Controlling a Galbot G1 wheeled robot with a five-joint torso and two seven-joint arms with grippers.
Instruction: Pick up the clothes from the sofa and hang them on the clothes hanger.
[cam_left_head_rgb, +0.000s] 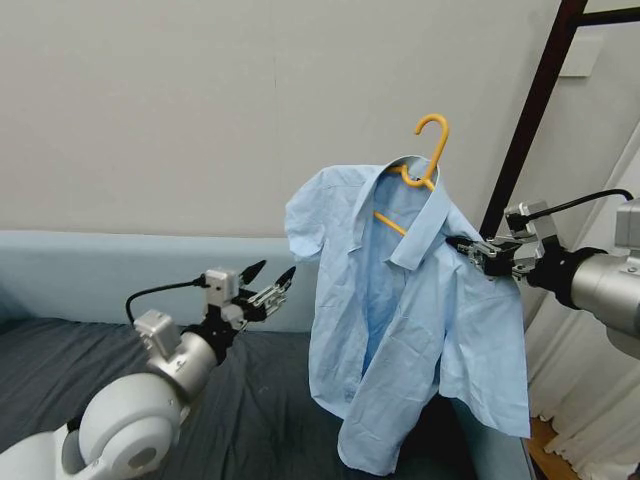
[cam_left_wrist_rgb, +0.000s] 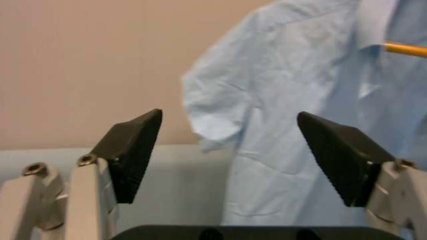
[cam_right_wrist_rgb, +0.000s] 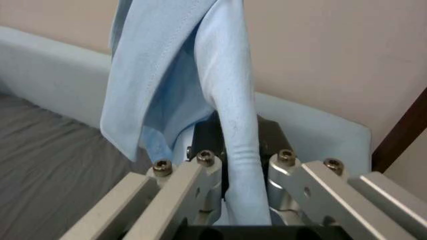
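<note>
Sofa (cam_left_head_rgb: 90, 275): pale blue backrest with a dark grey seat, set against a plain wall (cam_left_head_rgb: 150, 100); it is the reference for every place below.
Short-sleeved shirt (cam_left_head_rgb: 400, 300): light blue and collared, raised clear above the right half of the sofa seat. Its front is open, and its lower hem hangs in front of the seat's right end.
Clothes hanger (cam_left_head_rgb: 440, 150): orange plastic, inside the shirt's collar. Its hook stands up free above the sofa backrest, tilted, and caught on nothing.
Right gripper (cam_left_head_rgb: 470, 250): above the sofa's right end, at the shirt's shoulder. Its fingers are clamped on a fold of the blue cloth. In the right wrist view the fold of the shirt (cam_right_wrist_rgb: 233, 100) runs down between the two fingers of the gripper (cam_right_wrist_rgb: 237, 145), with the backrest (cam_right_wrist_rgb: 53, 65) behind.
Left gripper (cam_left_head_rgb: 270, 275): above the middle of the sofa seat, level with the backrest's top edge. Its fingers are spread wide and hold nothing, and it is apart from the shirt's sleeve.
Left wrist view: the gripper's (cam_left_wrist_rgb: 229, 117) black fingertips (cam_left_wrist_rgb: 137, 145) frame the sleeve and side of the shirt (cam_left_wrist_rgb: 300, 100). A short piece of the orange hanger (cam_left_wrist_rgb: 405, 49) shows at the collar, above the backrest (cam_left_wrist_rgb: 167, 175).
Dark wooden post (cam_left_head_rgb: 530, 110): slanting upward just beyond the sofa's right end, behind the right gripper.
</note>
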